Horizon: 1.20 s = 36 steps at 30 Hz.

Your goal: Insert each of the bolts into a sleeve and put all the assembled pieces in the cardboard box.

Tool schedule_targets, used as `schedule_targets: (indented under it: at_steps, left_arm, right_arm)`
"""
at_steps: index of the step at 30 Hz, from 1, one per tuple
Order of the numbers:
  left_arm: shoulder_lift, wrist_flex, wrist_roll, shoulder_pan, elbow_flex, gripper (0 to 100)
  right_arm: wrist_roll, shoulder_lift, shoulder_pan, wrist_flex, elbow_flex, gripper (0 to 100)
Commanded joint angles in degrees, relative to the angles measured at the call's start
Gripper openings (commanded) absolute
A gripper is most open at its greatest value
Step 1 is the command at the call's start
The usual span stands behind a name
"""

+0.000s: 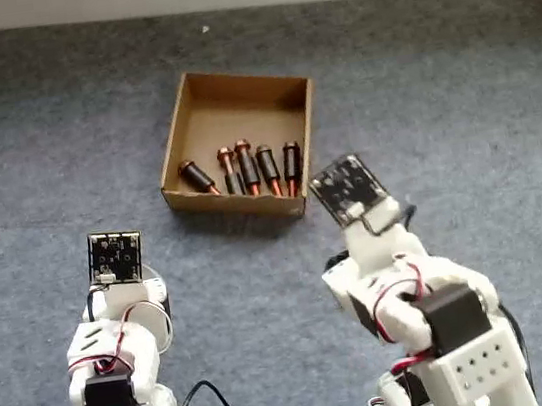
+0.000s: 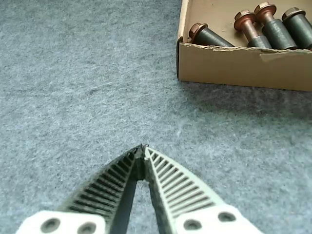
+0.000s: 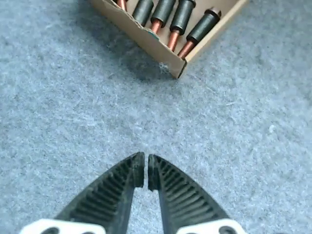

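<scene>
So the cardboard box sits on the grey counter, just ahead of both arms. The bolt-and-sleeve pieces are lying inside it, lined up along the near wall. I count five, but two overlap, so I wouldn't swear to it. The left pincer is pressed together with nothing in it, hanging over the counter short of the box. The right pincer is together too, holding nothing, near the box's corner.

Cardboard box stands open-topped, walls ringing the bolts.
</scene>
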Motion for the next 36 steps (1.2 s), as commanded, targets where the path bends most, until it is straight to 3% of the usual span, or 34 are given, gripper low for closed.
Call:
schedule_targets:
  at_steps: [1,9,20,30,36]
  left_arm:
    - [-0.13,-0.18,-0.62,-0.22,1.10,3]
    - [-0.13,-0.18,-0.62,-0.22,1.10,3]
    - [-0.13,-0.18,-0.53,-0.22,1.10,3]
    - [-0.13,-0.18,-0.53,-0.22,1.10,3]
    - [-0.13,-0.18,-0.53,-0.13,1.10,3]
  right_arm:
    - [-0.26,-7.69,4.00,-2.07,3.56,0.5]
    - [-0.35,-18.33,5.14,-3.91,11.65,0.6]
    - [-0.70,-32.48,16.84,-24.22,41.19,0.6]
    - [-0.79,-36.70,18.15,-24.31,52.88,0.6]
    - [-8.26,-36.70,19.21,-22.73,54.55,0.6]
